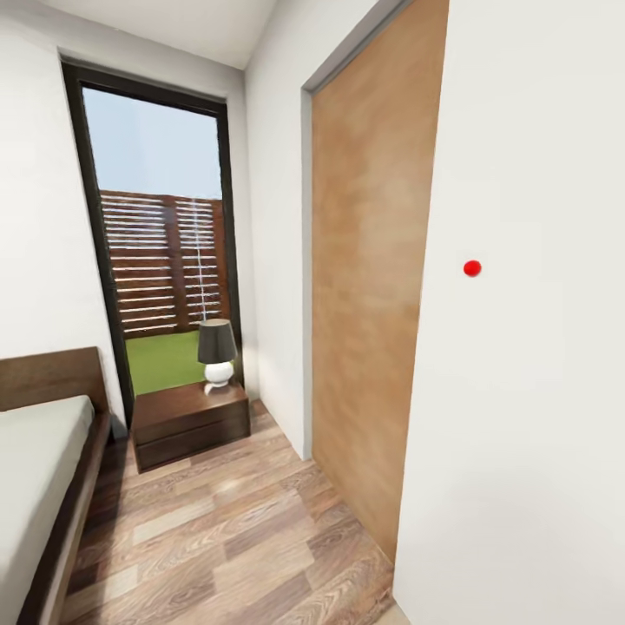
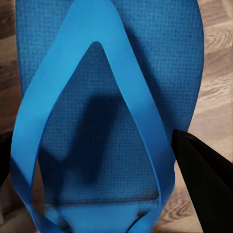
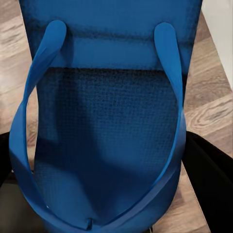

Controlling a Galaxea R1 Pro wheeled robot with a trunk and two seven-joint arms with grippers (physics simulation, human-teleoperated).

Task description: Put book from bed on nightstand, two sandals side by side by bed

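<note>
Each gripper is closed on a blue sandal: the left gripper holds one sandal, the right gripper the other sandal, both above the floor. Ahead, the nightstand stands between bed and window.

Ahead of you a table lamp with a dark shade and round white base stands upright. To your right a tall brown wooden door panel fills the wall, beside a small red dot. Outside, a slatted wooden fence rises behind green grass.
</note>
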